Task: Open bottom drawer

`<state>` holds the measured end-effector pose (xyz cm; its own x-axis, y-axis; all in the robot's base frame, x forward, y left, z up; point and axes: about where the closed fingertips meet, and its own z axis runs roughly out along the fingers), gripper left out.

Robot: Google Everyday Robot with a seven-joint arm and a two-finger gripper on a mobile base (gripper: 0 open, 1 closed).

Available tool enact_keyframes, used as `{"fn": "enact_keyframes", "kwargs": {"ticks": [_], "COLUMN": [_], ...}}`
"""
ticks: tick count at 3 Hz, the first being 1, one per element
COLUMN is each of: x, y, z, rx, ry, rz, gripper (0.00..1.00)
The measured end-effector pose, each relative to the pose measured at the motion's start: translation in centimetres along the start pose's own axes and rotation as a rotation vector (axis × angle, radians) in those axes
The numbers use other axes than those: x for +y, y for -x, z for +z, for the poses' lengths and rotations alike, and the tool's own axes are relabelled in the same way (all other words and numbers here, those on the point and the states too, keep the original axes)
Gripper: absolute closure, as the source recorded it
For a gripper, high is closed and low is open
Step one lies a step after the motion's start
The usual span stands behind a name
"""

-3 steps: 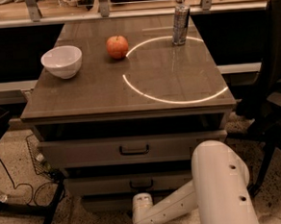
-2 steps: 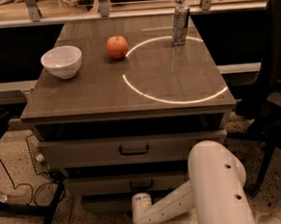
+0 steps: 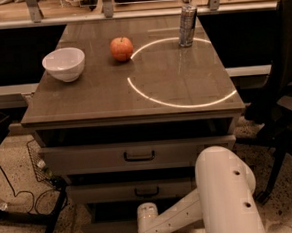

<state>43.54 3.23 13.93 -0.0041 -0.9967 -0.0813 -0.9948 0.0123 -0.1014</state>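
Observation:
The drawer cabinet stands in front of me with three stacked fronts. The top drawer front [image 3: 138, 155] and the middle drawer front [image 3: 146, 190] each show a dark loop handle. The bottom drawer [image 3: 111, 227] shows only as a low grey-beige strip near the floor. Its handle is hidden behind my arm. My white arm [image 3: 226, 193] reaches down and left, and its wrist [image 3: 148, 223] sits right in front of the bottom drawer's centre. The gripper itself lies below the wrist, past the frame's lower edge, out of view.
On the cabinet top are a white bowl [image 3: 63, 63], a red apple [image 3: 121, 48] and a metal can [image 3: 187, 25]. A dark office chair [image 3: 285, 103] stands at the right. Cables and a wire rack [image 3: 39, 166] lie on the floor at the left.
My arm's upper link has shifted slightly to the left. The wrist stays in front of the bottom drawer. The bottom drawer has slid open.

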Motion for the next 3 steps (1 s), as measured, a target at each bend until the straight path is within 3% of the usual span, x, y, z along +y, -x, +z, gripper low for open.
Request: {"fn": "enact_keyframes", "kwargs": {"ticks": [1, 2, 3], "x": [0.2, 0.3, 1.9], "y": [0.0, -0.1, -0.5], "z": [0.0, -0.1, -2.6], "rx": [0.000, -0.001, -0.002], "ry": [0.001, -0.001, -0.042], "rz": [0.000, 0.002, 0.033], "gripper": [1.00, 1.00, 1.00]}}
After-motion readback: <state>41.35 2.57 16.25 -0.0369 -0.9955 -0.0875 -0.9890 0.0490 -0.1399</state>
